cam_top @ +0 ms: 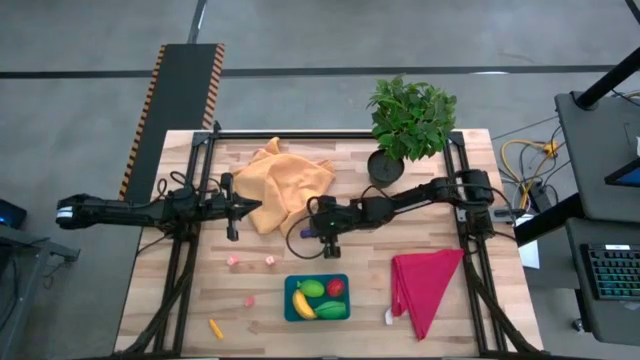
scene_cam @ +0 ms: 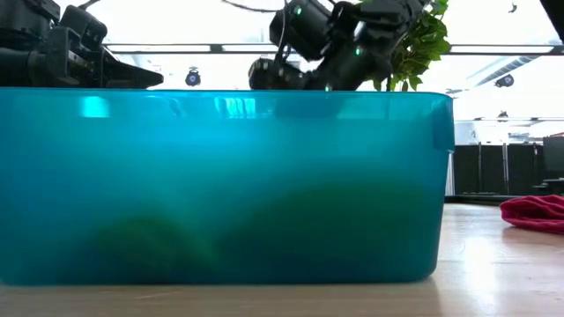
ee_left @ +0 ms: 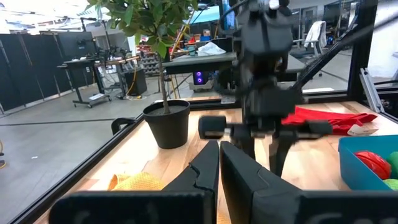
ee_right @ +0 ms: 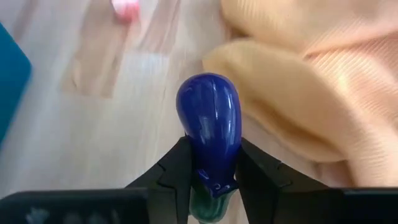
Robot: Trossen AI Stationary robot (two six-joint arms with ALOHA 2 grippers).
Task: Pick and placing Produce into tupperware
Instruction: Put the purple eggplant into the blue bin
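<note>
The high camera is looking straight down on the whole tabletop [cam_top: 300, 290]. The low camera is sitting at tabletop level, very near the blue container [scene_cam: 220, 185], which is filling most of its picture. The left wrist camera is facing across the tabletop toward the potted plant [ee_left: 165, 118] and the room. The right wrist camera is looking down closely at the orange cloth [ee_right: 311, 81], which the high view is also showing.

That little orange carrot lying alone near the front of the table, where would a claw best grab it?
Probably across its middle, coming straight down from above. The carrot lies flat on the table as a thin, slanted stick, so the claw should turn to close across its narrow width. Nothing lies close around it. The right claw already grips the eggplant.
</note>
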